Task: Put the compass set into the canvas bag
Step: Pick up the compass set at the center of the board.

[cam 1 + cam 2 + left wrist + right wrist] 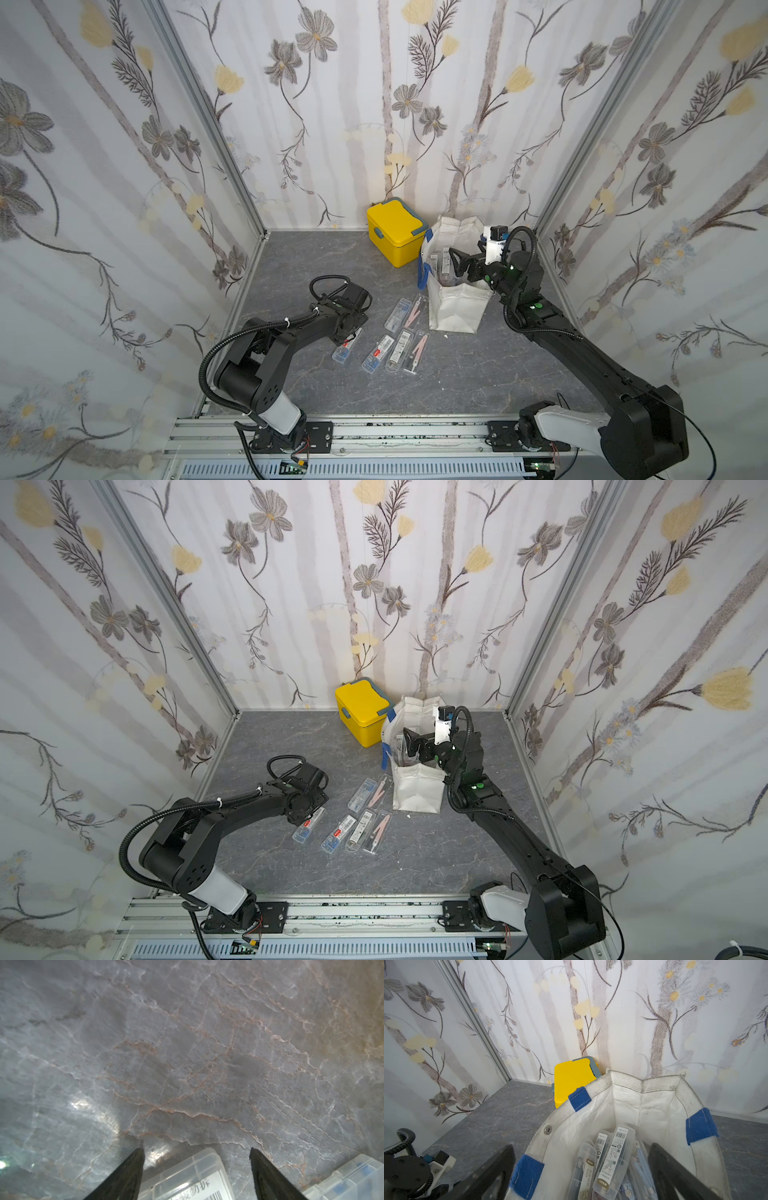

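The left hand (196,1150) stands spread astride one end of a compass set (193,1176), fingers (128,1172) low on the tabletop (187,1053) and not yet pinching; a good grasp would probably centre the case between them and close across its narrow width, lest the slick plastic squirt out; the set is a slim clear case with a barcoded label, lying well apart from the canvas bag (455,307); the right hand (581,1147) hovers spread and empty over the bag's mouth, where more cases (612,1157) stand.
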Controlling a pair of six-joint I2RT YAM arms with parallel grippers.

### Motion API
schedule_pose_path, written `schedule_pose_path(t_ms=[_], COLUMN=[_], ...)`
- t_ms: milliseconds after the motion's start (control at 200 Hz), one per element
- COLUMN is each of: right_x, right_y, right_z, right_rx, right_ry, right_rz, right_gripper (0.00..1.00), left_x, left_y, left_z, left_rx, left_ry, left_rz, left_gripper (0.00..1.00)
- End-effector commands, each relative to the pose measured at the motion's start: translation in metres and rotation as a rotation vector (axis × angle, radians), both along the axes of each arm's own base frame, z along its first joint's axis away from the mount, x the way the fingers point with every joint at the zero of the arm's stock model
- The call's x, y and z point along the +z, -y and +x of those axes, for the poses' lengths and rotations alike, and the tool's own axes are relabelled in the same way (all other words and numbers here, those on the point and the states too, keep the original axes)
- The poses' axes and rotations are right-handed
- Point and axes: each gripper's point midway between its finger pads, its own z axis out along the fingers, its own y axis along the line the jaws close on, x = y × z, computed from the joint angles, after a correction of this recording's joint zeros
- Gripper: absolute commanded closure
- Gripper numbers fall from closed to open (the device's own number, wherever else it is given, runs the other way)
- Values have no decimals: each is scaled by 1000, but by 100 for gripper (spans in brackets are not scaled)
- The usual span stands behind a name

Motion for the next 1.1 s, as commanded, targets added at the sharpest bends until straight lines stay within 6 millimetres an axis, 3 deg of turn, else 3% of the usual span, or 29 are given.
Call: schedule_pose_path(t_ms=[0,280,525,625,799,954,1094], right_x=[9,6,5,6,13,23,34], right_y=[0,-3,-6,-7,-7,-7,-8], right_z=[-2,-2,-4,-5,-10,-16,-20], right_rx=[4,20,42,49,57,65,77], right_ry=[32,23,16,19,33,51,69], right_rz=[11,22,37,41,53,76,94], right_gripper=[1,1,1,0,0,0,0], left_x=[-7,11,46,48,49,66,62], left_y=[1,3,11,14,0,10,15], left_z=[-8,12,35,32,23,19,8], left_rx=[-109,-295,-528,-636,-761,-886,-1014], left_ry=[-62,27,150,120,42,96,74], left_rz=[37,146,267,304,424,412,427], left_gripper=[19,17,0,0,0,2,5])
